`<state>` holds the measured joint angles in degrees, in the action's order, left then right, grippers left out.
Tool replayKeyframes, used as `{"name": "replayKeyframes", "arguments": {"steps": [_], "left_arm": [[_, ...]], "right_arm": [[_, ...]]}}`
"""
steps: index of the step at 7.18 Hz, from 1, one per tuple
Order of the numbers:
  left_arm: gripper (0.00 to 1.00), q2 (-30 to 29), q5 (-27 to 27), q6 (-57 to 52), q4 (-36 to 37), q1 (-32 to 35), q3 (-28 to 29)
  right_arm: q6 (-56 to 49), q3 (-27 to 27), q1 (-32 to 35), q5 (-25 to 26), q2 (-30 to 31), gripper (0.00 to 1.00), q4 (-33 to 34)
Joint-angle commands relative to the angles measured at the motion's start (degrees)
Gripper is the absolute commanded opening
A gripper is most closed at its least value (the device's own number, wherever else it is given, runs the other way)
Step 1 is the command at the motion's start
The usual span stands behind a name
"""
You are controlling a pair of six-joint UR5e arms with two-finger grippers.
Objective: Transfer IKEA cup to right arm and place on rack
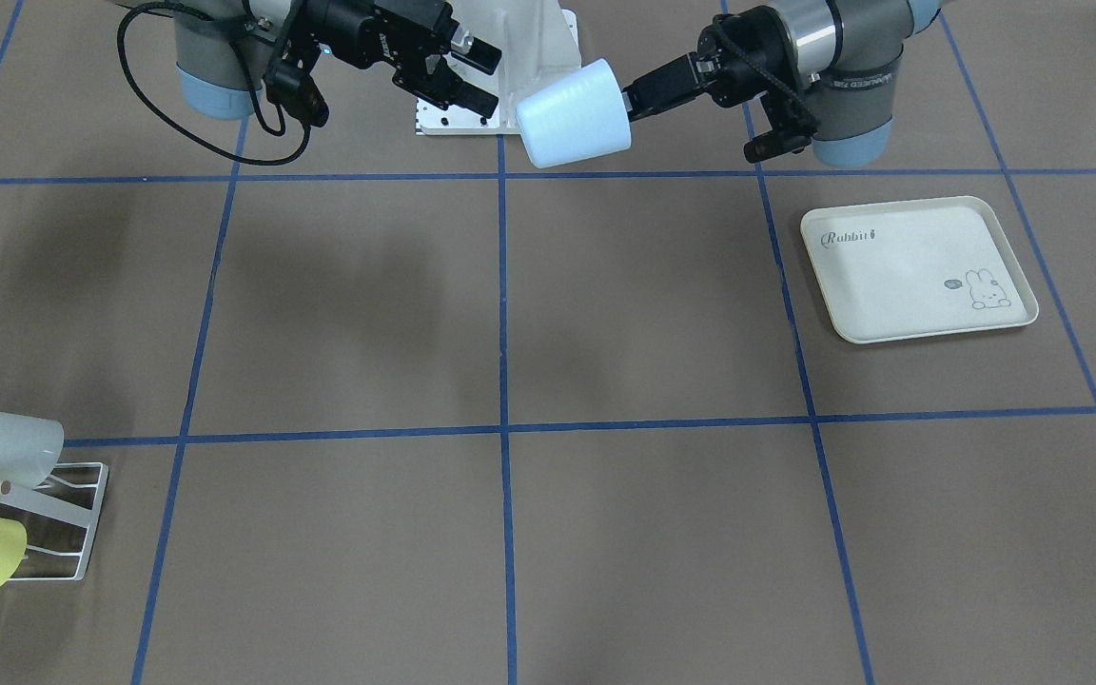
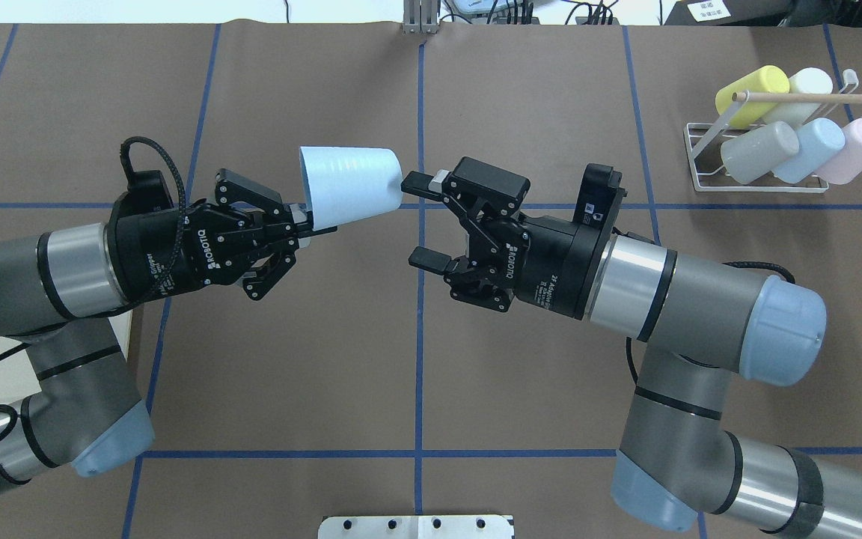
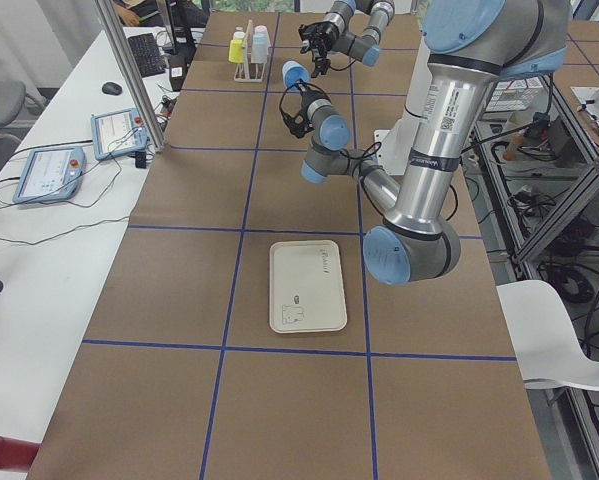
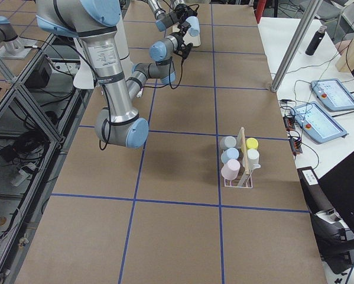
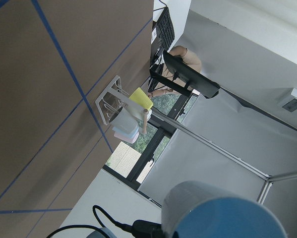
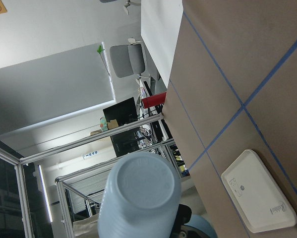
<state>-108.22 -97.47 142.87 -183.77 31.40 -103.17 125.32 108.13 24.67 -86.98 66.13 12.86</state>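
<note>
One IKEA cup [image 2: 349,186], lt blue, mid-air over table [image 2: 289,374] centre, lying sideways, base twd robot's R. L gripper [image 2: 305,224] clenched on its rim. R gripper [image 2: 417,221] jaws spread wide, just beside cup base, not around it; I can't tell if the upper fingertip touches. Rack [image 2: 694,161] far R, well apart, w/ five cups [image 2: 760,150].

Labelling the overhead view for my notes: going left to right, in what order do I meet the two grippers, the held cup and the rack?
left gripper → light blue cup → right gripper → white rack
</note>
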Motion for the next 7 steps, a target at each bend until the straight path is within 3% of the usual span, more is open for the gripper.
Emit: {"name": "replayKeyframes", "arguments": {"steps": [1,7], "left_arm": [[0.0,-0.06,0.0,0.21,0.08,-1.68,-0.97],[0.0,-0.06,0.09,-0.31,0.26,-5.46,-2.03]], "right_arm": [[-0.25,-0.11,-0.06,-0.03,-0.21,0.98,-0.03],[-0.08,-0.73,-0.32,0.06,-0.3,0.94,-0.12]]}}
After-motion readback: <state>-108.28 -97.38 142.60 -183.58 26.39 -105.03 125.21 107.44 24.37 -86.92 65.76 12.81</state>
